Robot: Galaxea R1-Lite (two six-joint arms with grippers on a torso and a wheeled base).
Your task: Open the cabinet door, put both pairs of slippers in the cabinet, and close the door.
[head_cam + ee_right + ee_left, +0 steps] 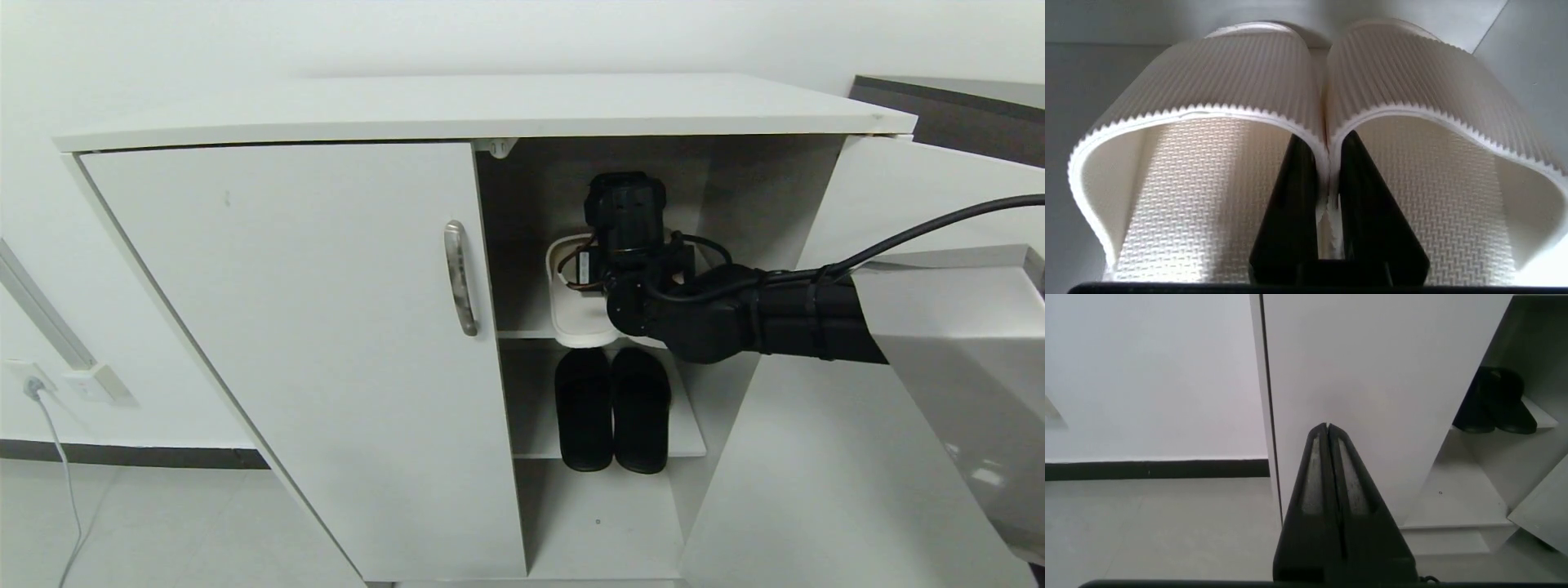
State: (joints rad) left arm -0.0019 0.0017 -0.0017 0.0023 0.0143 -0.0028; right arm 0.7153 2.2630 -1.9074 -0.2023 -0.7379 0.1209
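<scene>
Two white slippers on the upper cabinet shelf, right gripper clamped on their inner edges, black slippers one shelf below, right door open, left gripper closed, empty, by shut left door.

We read no text, label, number or sign, cabinet door bare, white slippers and black slippers unmarked.

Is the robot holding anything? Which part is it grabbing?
Yes. The right gripper holds the white slippers, pinching their two inner sides together where the straps meet. The left gripper is shut with nothing in it.
</scene>
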